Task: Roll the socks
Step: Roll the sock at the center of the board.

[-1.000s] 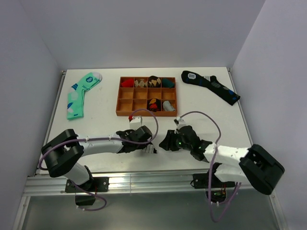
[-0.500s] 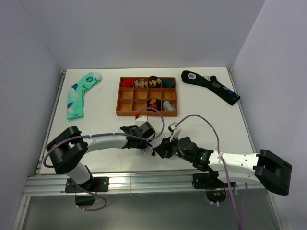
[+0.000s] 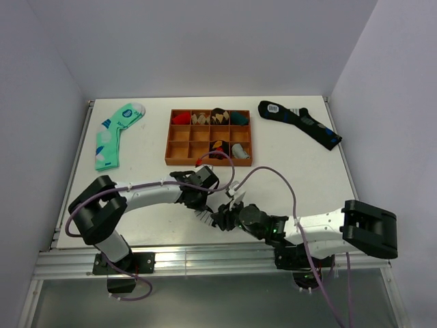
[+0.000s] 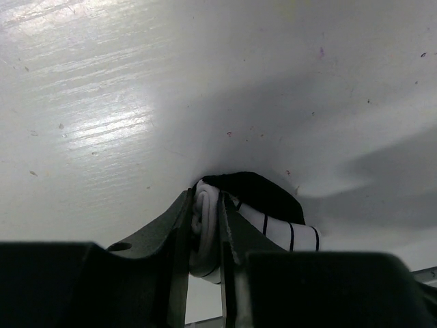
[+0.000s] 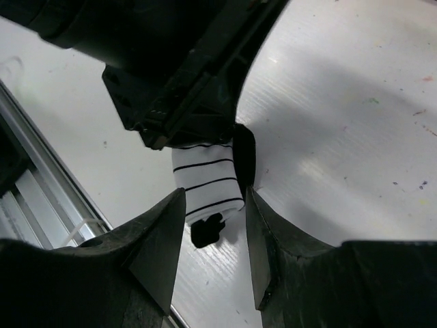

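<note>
White with thin black crosswise stripes and black ends, the short striped sock (image 3: pixel 205 216) lies bunched on the pale table (image 3: pixel 307 178) near its front edge, right between your two grippers. Your left gripper (image 4: pixel 205 205) has its jaws drawn nearly together and pinches a fold of the striped sock's white fabric, with the rest bulging out to one side. Your right gripper (image 5: pixel 214 195) comes in from the opposite side. Its jaws stand about half open on either side of the rolled striped end, close against it, but you cannot tell whether they press on it. Further back, well apart from the grippers, sit a brown wooden compartment tray (image 3: pixel 176 147), a mint green sock (image 3: pixel 113 133) at the back left, and a long black sock (image 3: pixel 300 121) at the back right.
</note>
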Controlling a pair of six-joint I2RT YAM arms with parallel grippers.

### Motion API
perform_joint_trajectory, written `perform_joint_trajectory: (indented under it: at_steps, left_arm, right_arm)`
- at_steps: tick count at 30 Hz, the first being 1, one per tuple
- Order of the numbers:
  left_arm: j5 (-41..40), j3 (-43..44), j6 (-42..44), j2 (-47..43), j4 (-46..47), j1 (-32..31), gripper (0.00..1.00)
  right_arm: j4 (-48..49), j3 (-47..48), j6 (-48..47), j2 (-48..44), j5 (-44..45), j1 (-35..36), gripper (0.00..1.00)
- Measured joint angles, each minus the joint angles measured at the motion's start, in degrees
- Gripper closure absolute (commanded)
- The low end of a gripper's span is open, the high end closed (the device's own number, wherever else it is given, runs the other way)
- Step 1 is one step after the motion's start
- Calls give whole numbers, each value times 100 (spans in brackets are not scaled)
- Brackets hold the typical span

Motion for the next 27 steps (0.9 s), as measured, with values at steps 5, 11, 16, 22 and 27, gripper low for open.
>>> perform_joint_trajectory:
  at_steps: [5,11,16,22,27]
  left_arm:
    - [61,131,107,90,-168,0,100]
    - [125,260,201,192,-306,0,100]
    - [136,332,234,249,-382,0,100]
    - [170,400,302,308,-439,0,100]
    - [192,468,330,365,-503,7,100]
  right_arm:
    - [92,278,-170,472,321,380,50]
    - [92,732,-350,1082,702,793,49]
    - [-2,920,-446,1412,1040,938,47]
    - [-133,1056,-544,1716,1384,1058,46]
    - [-247,1156,-629,1873,1615,1097,45]
